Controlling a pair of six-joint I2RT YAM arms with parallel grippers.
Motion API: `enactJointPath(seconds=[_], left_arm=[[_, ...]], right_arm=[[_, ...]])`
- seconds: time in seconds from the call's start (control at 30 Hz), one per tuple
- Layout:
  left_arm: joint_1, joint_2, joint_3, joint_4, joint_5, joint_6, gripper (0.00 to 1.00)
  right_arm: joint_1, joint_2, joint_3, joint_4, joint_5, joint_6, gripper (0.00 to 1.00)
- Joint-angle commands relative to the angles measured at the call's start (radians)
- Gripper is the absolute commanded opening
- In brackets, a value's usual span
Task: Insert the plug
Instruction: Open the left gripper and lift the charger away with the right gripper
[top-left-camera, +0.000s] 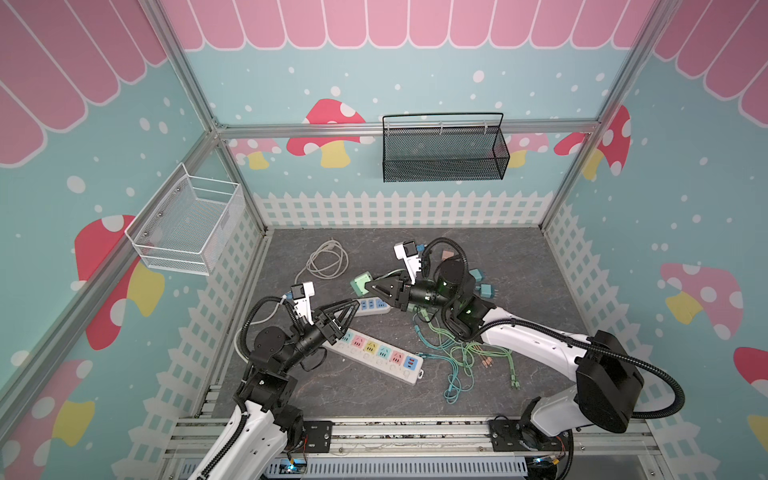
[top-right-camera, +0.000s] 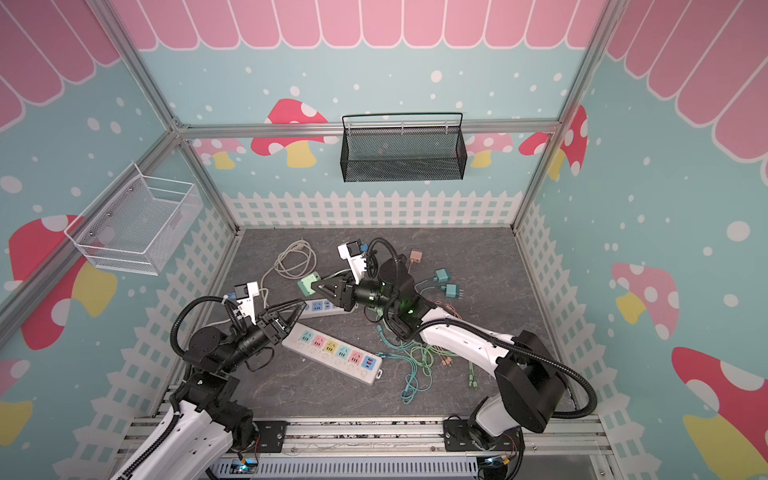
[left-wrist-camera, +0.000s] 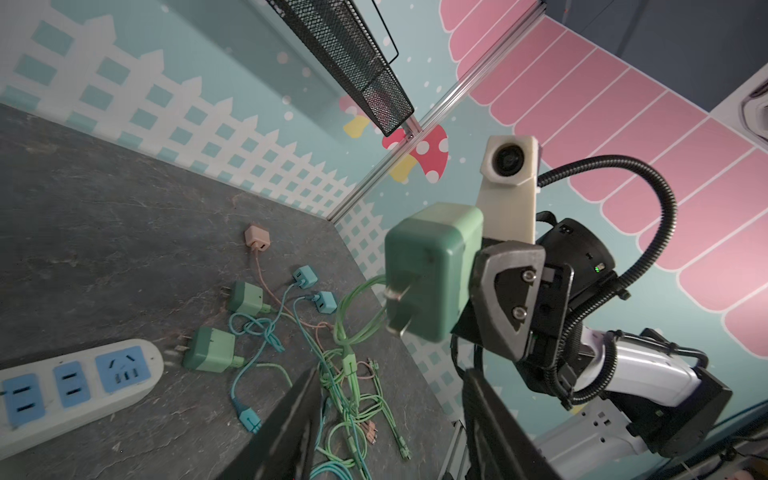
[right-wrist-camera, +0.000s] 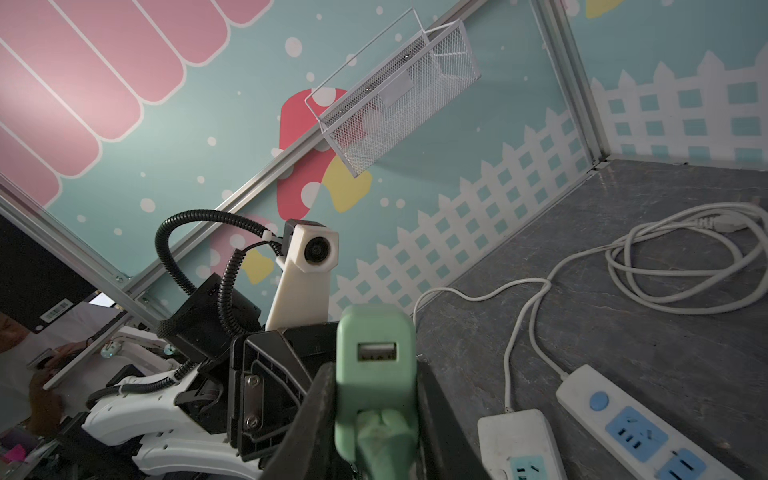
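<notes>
My right gripper (top-left-camera: 369, 286) is shut on a mint-green plug (top-left-camera: 359, 282), held above the table near the white power strip with blue sockets (top-left-camera: 374, 305). In the left wrist view the plug (left-wrist-camera: 432, 270) shows two bare metal prongs (left-wrist-camera: 397, 307). In the right wrist view it (right-wrist-camera: 376, 332) sits between the fingers, its USB port facing the camera. My left gripper (top-left-camera: 354, 308) hovers open and empty beside the blue-socket strip (top-right-camera: 326, 307), over the end of a long strip with coloured sockets (top-left-camera: 378, 355). Nothing lies between its fingers (left-wrist-camera: 291, 424).
A tangle of green and teal cables (top-left-camera: 457, 357) lies under my right arm, with blue adapters (top-left-camera: 486, 289) and a pink one (top-right-camera: 415, 255) behind. A coiled white cord (top-left-camera: 328, 259) lies at the back left. A black basket (top-left-camera: 444, 151) and a white basket (top-left-camera: 187, 220) hang on the walls.
</notes>
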Motion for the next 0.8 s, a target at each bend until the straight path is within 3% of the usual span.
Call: enactJointPath(seconds=[0.0, 0.3, 0.63, 0.77], left_arm=[[-0.003, -0.02, 0.041, -0.177, -0.085, 0.043, 0.55], [-0.002, 0.018, 0.138, -0.551, -0.26, 0.116, 0.56], [0.004, 0.154, 0.211, -0.649, -0.347, 0.136, 0.6], [0.013, 0.205, 0.247, -0.679, -0.373, 0.159, 0.61]], right_arm=[[-0.011, -0.027, 0.068, -0.139, 0.029, -0.095, 0.12], [-0.031, -0.003, 0.332, -0.45, 0.081, -0.254, 0.12], [-0.055, 0.108, 0.683, -0.716, 0.124, -0.388, 0.12], [-0.078, 0.216, 0.814, -0.761, 0.098, -0.427, 0.12]])
